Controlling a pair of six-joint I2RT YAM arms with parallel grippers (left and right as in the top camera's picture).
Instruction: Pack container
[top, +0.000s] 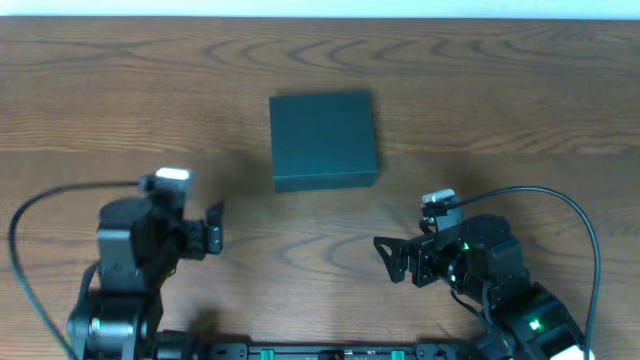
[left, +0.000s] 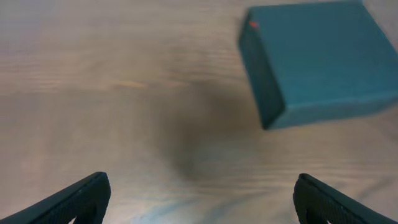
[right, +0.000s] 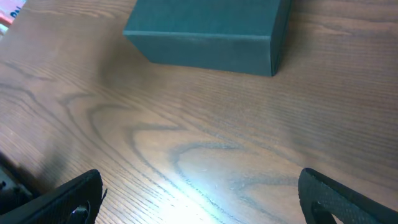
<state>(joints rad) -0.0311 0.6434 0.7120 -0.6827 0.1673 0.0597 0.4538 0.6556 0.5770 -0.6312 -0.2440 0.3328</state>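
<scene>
The container, a dark teal-green rectangular box with its lid shut, lies on the wooden table at the middle. It shows in the left wrist view at the upper right and in the right wrist view at the top. My left gripper is open and empty, left of and nearer than the box; its fingertips are wide apart over bare wood. My right gripper is open and empty, right of and nearer than the box; its fingertips are wide apart.
The wooden table spreads around the box. A bit of a red and blue packet shows at the top left edge of the right wrist view. A black cable loops from the right arm.
</scene>
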